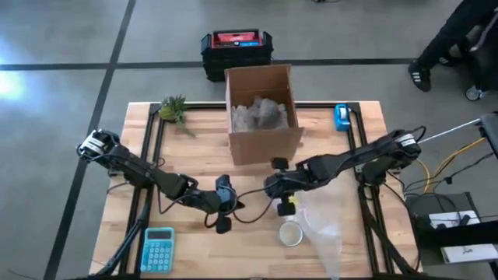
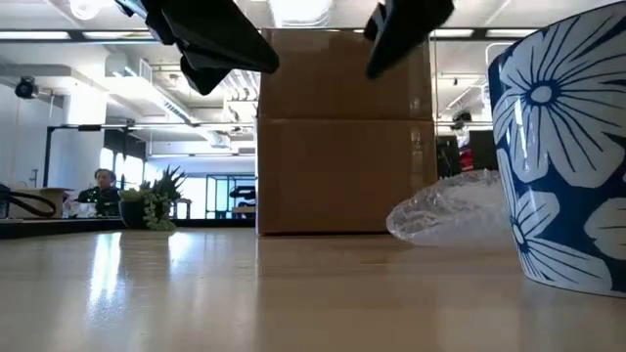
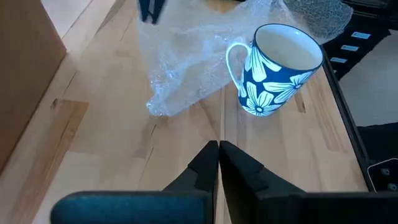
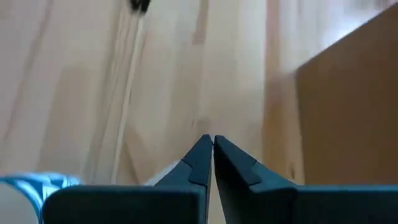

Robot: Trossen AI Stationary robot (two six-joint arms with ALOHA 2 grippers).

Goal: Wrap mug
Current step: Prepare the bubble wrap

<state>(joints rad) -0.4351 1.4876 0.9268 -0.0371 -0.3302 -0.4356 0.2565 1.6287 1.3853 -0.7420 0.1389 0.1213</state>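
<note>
Both grippers closed and empty above bare table, left gripper (image 3: 219,149) facing mug (image 3: 278,68), which stands upright touching the bubble wrap (image 3: 186,59); right gripper (image 4: 213,143) near box (image 1: 262,113); wrapping seemingly unstarted.

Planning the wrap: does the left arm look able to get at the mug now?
Probably yes. The left gripper is shut and empty, with bare table between it and the mug; the bubble wrap lies beside it.

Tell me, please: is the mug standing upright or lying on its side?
Upright. The mug stands on its base, its open mouth facing up, beside the bubble wrap.
</note>
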